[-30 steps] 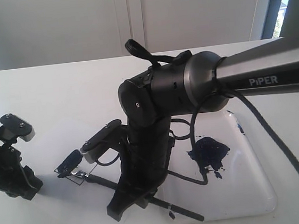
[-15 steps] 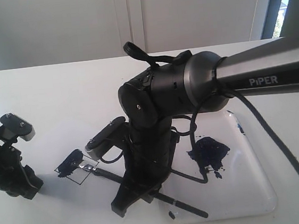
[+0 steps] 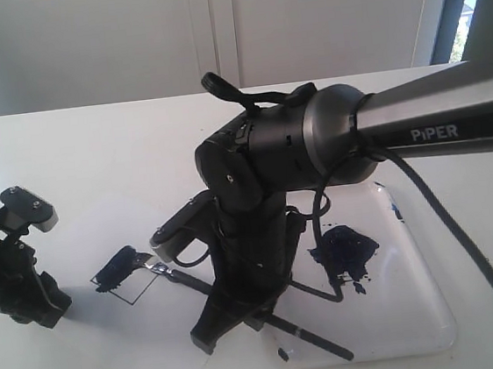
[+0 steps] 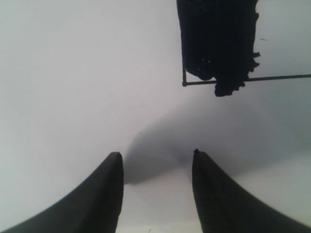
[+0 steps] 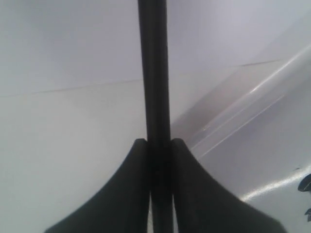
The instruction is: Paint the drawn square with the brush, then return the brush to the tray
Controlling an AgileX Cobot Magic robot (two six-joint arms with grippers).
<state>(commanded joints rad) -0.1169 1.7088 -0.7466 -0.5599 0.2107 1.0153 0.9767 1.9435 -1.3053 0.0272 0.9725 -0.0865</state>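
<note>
right hand point(image 5: 154, 144): clamped on the brush point(image 3: 317, 344) mid-handle; the black shaft sits tight between both fingers in the wrist view
brush: slanted low, bristle end on the drawn square point(image 3: 126, 277), silver ferrule just behind it; tail end of the handle is over the tray's near left corner
drawn square: thin black diamond outline on the bench point(image 3: 95, 165), just left of the right arm; far-left part covered by a blotchy dark blue patch, near-right part bare white
tray point(image 3: 437, 304): glossy white, right of the square and partly behind the right arm; dark blue paint blob point(image 3: 343, 253) with splatter dots inside
left hand point(image 4: 155, 155): fingers apart, nothing between them, over bare bench, just left of the square; painted corner of the square shows in its wrist view
</note>
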